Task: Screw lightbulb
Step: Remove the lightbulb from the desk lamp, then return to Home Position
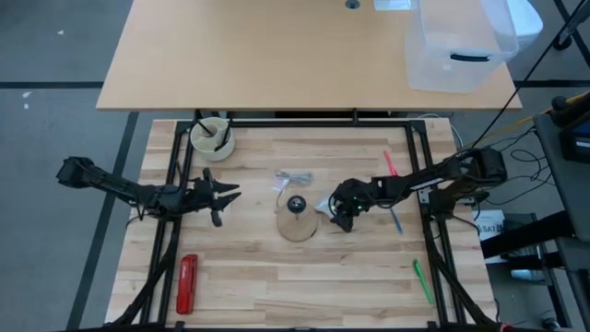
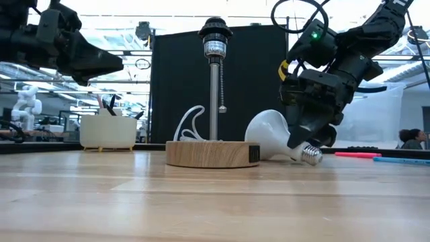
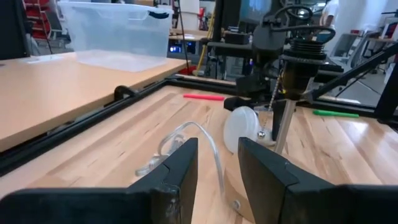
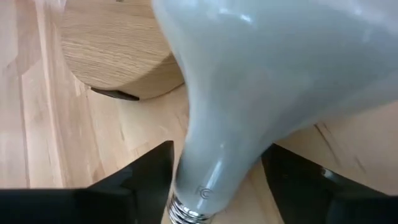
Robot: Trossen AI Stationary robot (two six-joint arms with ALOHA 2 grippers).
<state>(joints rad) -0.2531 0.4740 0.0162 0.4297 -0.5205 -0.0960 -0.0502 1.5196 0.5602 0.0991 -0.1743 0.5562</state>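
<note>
The white lightbulb [image 2: 272, 134] lies on its side on the table, its dome against the lamp's round wooden base [image 2: 211, 153] and its screw base [image 2: 310, 155] pointing toward the table's right. The lamp's pole ends in a black socket [image 2: 215, 32]. My right gripper [image 1: 343, 214] slants down over the bulb, open, one finger on each side of the bulb's neck [image 4: 211, 162]. My left gripper [image 1: 221, 195] hovers open left of the lamp, pointing level at it, with nothing between its fingers [image 3: 186, 168]. My right gripper straddles the bulb's neck [image 4: 205, 174] just above the screw base, coming from the table's right and slanting down. One finger [image 4: 155, 171] stands very close to the glass; whether it touches I cannot tell. The bulb rests on the table.
A white cord [image 3: 186, 140] lies on the table beyond the lamp base. A white cup with tools [image 1: 212, 138] stands far left. A red tool [image 1: 187, 283] lies near left; red [image 1: 389, 163], blue [image 1: 396, 221] and green [image 1: 422, 281] pens lie right. A clear bin [image 1: 461, 46] sits on the far table.
</note>
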